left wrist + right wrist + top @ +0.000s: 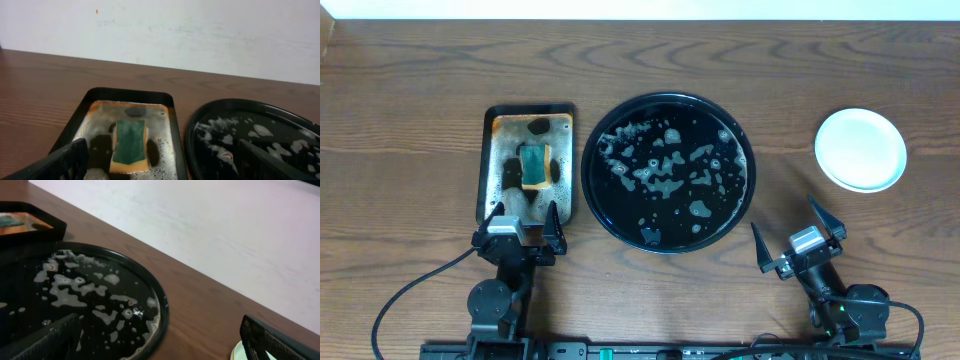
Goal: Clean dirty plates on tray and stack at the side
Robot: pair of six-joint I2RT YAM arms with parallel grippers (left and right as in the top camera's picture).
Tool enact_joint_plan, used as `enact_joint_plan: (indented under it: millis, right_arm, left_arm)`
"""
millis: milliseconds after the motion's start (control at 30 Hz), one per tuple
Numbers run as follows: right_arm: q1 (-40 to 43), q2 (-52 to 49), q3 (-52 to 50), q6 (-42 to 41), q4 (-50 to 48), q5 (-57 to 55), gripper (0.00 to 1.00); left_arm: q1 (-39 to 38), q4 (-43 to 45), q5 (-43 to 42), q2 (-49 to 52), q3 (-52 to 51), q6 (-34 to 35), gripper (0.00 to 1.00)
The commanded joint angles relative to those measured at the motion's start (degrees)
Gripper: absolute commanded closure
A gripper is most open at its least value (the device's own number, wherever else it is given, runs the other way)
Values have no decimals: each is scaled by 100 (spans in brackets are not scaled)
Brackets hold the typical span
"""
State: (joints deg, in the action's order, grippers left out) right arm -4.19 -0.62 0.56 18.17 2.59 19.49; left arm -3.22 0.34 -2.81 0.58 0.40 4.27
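The round glossy black tray (667, 172) sits mid-table, holding only soapy foam patches. It also shows in the left wrist view (250, 135) and the right wrist view (90, 300). The plates (861, 149) lie as one pale stack at the right of the table, off the tray. An edge of the stack shows in the right wrist view (237, 353). My left gripper (524, 224) is open and empty, at the near end of the sponge tray. My right gripper (798, 237) is open and empty, between the round tray and the plates, nearer the front edge.
A small rectangular black tray (529, 163) with soapy water and a green-yellow sponge (534, 165) stands left of the round tray; it also shows in the left wrist view (125, 135). A pale wall lies beyond the table's far edge.
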Motion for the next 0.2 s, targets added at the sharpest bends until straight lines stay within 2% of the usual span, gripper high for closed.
enact_joint_plan:
  millis: [0, 167]
  right_arm:
    - [37, 17, -26, -101, 0, 2, 1]
    - [37, 17, -26, -101, -2, 2, 1]
  left_arm:
    - [-24, -31, 50, -35, -17, 9, 7]
    - [-24, -31, 50, -35, -17, 9, 7]
